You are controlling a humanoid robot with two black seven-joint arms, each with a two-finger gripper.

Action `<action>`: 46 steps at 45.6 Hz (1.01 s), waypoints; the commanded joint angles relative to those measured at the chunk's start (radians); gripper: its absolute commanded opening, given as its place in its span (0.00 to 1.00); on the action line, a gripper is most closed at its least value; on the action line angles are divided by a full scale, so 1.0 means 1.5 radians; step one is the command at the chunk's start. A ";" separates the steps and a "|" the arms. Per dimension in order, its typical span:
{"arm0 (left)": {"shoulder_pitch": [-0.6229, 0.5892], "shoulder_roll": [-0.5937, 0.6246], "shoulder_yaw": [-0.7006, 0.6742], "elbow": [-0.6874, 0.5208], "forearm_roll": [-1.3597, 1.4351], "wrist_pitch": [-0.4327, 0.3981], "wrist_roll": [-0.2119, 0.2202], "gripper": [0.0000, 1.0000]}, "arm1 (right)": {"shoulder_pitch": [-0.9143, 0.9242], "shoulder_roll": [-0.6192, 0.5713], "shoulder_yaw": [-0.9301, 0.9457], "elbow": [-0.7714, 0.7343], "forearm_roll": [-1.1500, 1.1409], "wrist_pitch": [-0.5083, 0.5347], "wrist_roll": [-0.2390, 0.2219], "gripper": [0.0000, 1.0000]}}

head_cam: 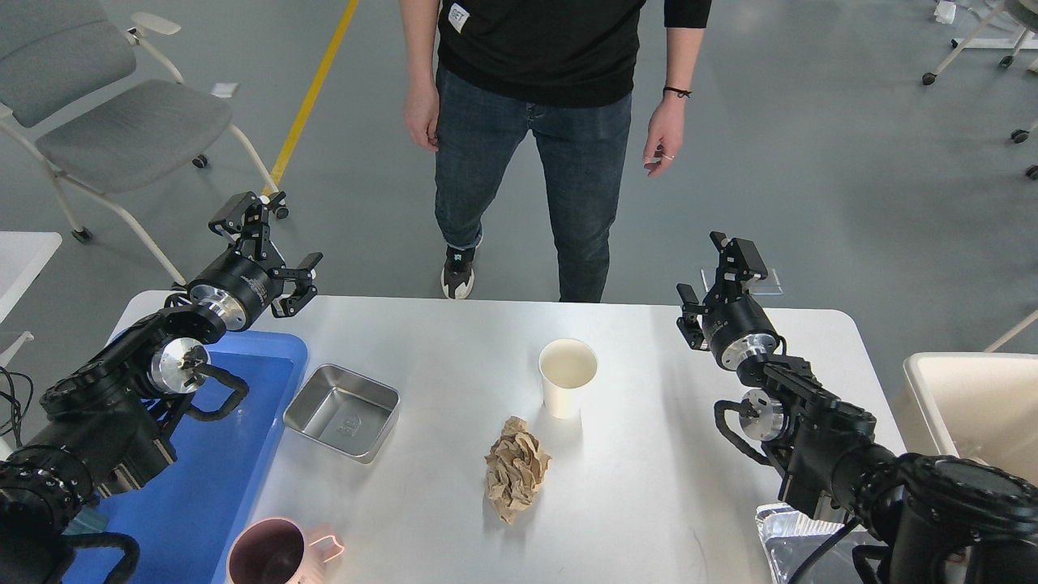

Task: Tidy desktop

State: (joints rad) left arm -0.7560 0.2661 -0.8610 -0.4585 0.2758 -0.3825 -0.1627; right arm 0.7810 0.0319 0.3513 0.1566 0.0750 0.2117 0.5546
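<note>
My left gripper (272,243) hangs above the far left corner of the desktop (649,487), fingers spread wide, nothing between them. My right gripper (714,280) is raised over the far right edge, fingers also apart and empty — the view is a bit end-on but the gap shows.

The desktop is the large white table filling the near middle of the view, rounded corners, matte. On its left side sits a blue tray (268,357), partly under my left arm; a teal-green thing lies in its near left part. Just right of the tray is a square metal pan (342,411), tilted slightly, empty. Near the centre stands a white paper cup (568,377), upright, open top, inside looks empty. Just near of the cup lies a crumpled brown paper wad (515,469), apart from it. At the near left edge a pink mug (272,553), dark inside, handle to the right, contents unclear. Near right corner — crinkled foil (791,535), partly hidden by my right arm. Off the table to the right, a cream bin (973,397), interior partly visible.

A person (535,122) in dark jeans stands at the far side, hands down. Grey chair (105,122) far left.
</note>
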 commanded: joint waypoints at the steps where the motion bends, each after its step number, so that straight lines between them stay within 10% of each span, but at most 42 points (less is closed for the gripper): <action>1: 0.000 0.001 -0.002 0.000 -0.001 -0.005 -0.003 0.99 | 0.007 0.002 0.000 0.001 0.000 -0.001 -0.001 1.00; 46: -0.001 0.004 0.007 0.004 -0.006 0.075 -0.007 0.99 | 0.009 0.012 0.000 -0.002 -0.001 -0.008 0.000 1.00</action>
State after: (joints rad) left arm -0.7566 0.2732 -0.8501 -0.4525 0.2665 -0.2665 -0.1707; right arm 0.7946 0.0507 0.3513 0.1533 0.0752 0.1994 0.5553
